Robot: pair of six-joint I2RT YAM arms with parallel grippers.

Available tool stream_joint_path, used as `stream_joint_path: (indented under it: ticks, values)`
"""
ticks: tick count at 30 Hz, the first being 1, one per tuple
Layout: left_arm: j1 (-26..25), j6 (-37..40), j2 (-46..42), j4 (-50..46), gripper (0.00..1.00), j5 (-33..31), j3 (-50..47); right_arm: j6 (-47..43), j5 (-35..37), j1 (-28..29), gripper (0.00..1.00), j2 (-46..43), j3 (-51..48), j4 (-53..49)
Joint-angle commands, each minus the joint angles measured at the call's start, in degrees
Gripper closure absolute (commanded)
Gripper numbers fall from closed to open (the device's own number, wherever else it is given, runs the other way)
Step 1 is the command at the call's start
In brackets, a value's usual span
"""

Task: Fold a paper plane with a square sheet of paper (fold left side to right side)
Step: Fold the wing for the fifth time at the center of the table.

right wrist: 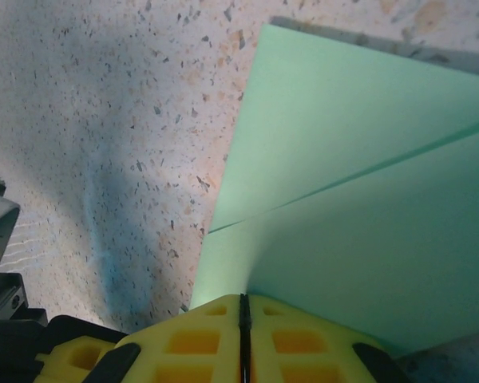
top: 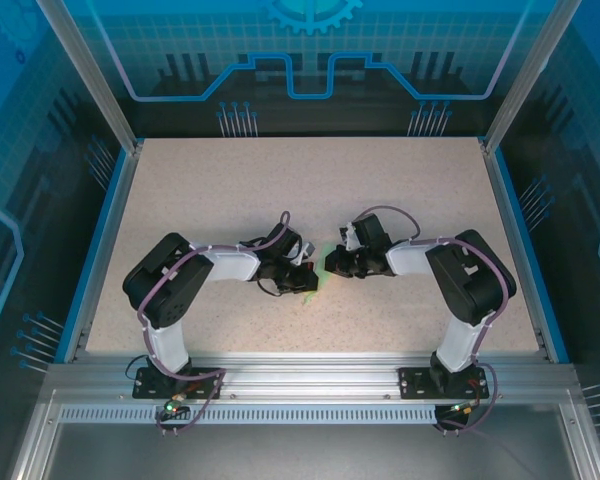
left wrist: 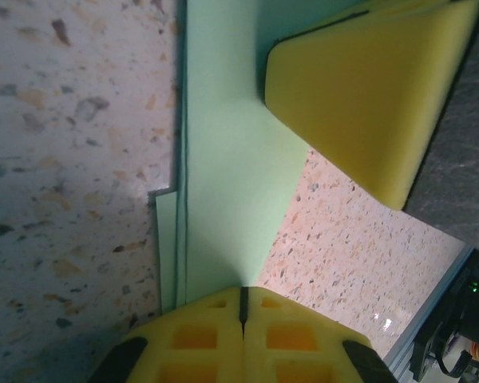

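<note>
Left tool and right tool each pinch matte mint-green paper, folded into flat layers.

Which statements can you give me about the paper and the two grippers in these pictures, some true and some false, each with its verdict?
1. The left gripper and the right gripper are both shut. True.
2. The sheet of paper is pink. False: it is pale green.
3. The paper lies as a single flat layer. False: the edge of one layer runs across another, so it is already folded.
4. The two grippers face each other near the middle of the table. True.
</note>
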Motion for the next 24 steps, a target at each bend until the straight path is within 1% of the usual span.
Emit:
stream_joint_path:
  ticks: [1,4,10,14,18,24]
  values:
    - [0.21,1.06,-2.51,-5.44,0.96,0.19,-1.59,0.94,2.88,0.59,0.90,2.17,0.35,-4.16]
    - [0.28,1.23,-5.41,-6.53,0.95,1.02,-0.72,0.75,4.24,0.55,0.91,2.93,0.84,-7.33]
    - [0.28,1.16,-9.58,-8.61,0.94,3.51,-0.27,0.79,3.74,0.68,0.91,4.07,1.01,-7.59]
    - [-0.26,1.24,-9.03,-8.59,0.91,6.04,-0.79,0.39,3.82,0.87,0.91,4.33,1.67,-8.20]
    - [-0.63,1.93,-7.15,-8.55,0.90,6.07,-1.30,0.35,3.99,0.95,0.91,4.77,1.90,-8.64]
    - [-0.60,2.48,-4.65,-8.26,0.90,4.34,-0.79,-0.05,4.31,0.97,0.91,5.06,1.87,-9.39]
